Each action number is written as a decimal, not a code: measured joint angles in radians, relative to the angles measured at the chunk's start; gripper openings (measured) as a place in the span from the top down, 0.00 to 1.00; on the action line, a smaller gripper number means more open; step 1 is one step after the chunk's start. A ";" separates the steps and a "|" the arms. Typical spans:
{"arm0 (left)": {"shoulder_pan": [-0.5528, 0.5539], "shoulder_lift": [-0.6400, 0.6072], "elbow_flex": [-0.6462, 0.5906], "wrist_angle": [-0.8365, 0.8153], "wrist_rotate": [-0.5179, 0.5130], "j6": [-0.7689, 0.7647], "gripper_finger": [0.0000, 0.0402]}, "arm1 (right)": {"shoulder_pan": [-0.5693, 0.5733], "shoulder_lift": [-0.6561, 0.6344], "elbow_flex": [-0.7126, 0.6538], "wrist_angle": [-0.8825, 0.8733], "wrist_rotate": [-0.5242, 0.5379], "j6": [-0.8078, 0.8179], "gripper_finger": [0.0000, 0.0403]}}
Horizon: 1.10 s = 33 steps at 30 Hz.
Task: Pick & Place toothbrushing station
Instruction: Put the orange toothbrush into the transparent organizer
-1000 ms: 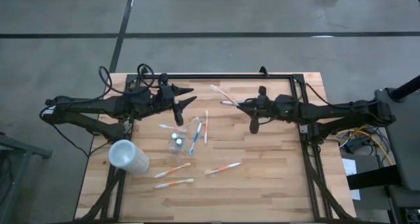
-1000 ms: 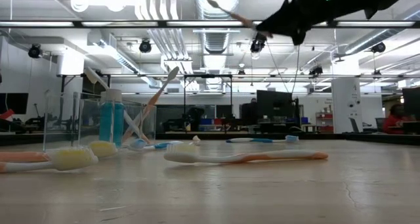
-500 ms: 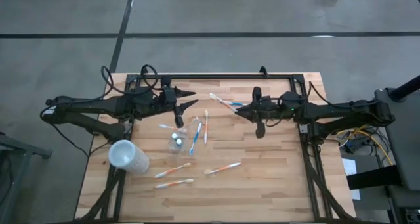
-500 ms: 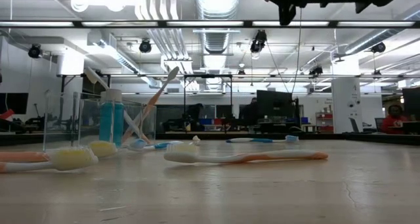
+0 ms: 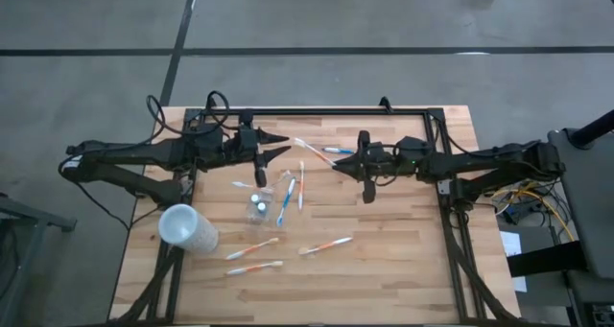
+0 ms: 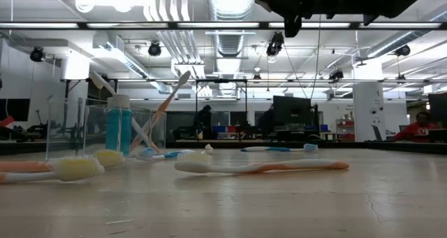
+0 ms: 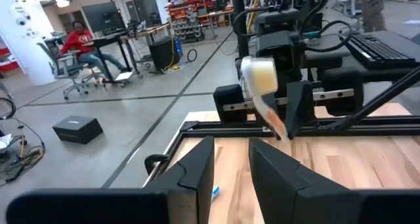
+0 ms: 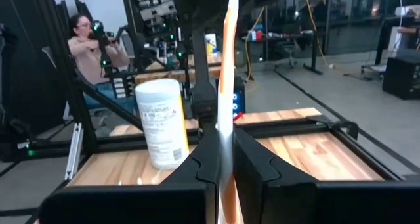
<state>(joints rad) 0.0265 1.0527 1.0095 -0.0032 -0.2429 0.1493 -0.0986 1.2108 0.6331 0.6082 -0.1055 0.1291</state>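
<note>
The right gripper (image 5: 338,161) is closed on a white-orange toothbrush (image 5: 312,151) and holds it in the air above the far middle part of the table (image 5: 403,250). It grips the handle, so the long free end with the brush head points toward the left arm. In the right wrist view the same brush (image 8: 226,86) passes straight between the two dark fingers (image 8: 252,161), which press on it from both sides. This hold probably keeps the head free, so the brush can be handed over or put into the clear tumbler (image 5: 261,200).

The left gripper (image 5: 276,145) hovers just beside the tip of that brush. Its fingers (image 7: 193,171) stand partly apart and hold nothing. In the left wrist view the brush head (image 7: 260,76) is in front of them but not between them.

The tumbler stands near the middle of the table, below the left gripper. It holds two small blue bottles and some brushes that lean out of it. Other toothbrushes (image 5: 324,245) lie flat on the wood near it. The frosted cup (image 5: 187,227) stands upright at the left edge, well apart from both grippers
</note>
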 joint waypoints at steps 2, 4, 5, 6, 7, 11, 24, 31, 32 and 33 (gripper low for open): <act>0.000 0.000 0.000 0.002 0.006 -0.012 0.75 | 0.000 0.002 0.000 0.009 0.000 0.000 0.96; 0.000 0.000 0.000 0.005 0.026 -0.039 0.75 | 0.000 0.002 0.000 0.011 0.000 -0.001 0.96; 0.001 0.000 0.000 0.005 0.026 -0.055 0.75 | -0.001 0.002 0.000 0.012 0.000 0.000 0.96; 0.001 0.000 0.000 0.004 0.026 -0.072 0.75 | -0.001 0.001 0.000 0.013 0.000 0.000 0.96; 0.001 0.000 0.000 0.004 0.023 -0.081 0.75 | -0.001 0.000 0.000 0.012 0.000 -0.001 0.96; 0.001 -0.001 0.000 0.003 0.009 -0.060 0.75 | 0.000 -0.004 0.000 0.012 0.000 -0.005 0.96; 0.001 0.012 0.000 0.002 0.008 -0.079 0.75 | 0.000 -0.004 0.000 0.011 -0.001 -0.032 0.96; 0.004 0.019 0.000 0.003 -0.057 -0.130 0.75 | 0.000 -0.004 0.000 0.009 -0.008 -0.035 0.96; 0.004 0.019 0.000 0.003 -0.067 -0.130 0.75 | 0.000 -0.004 0.000 0.008 -0.008 -0.035 0.96; 0.005 0.019 0.000 0.003 -0.073 -0.130 0.75 | 0.000 -0.005 0.000 0.008 -0.008 -0.035 0.96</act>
<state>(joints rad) 0.0311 1.0714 1.0092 -0.0005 -0.3162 0.0191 -0.0986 1.2061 0.6327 0.6159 -0.1139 0.0937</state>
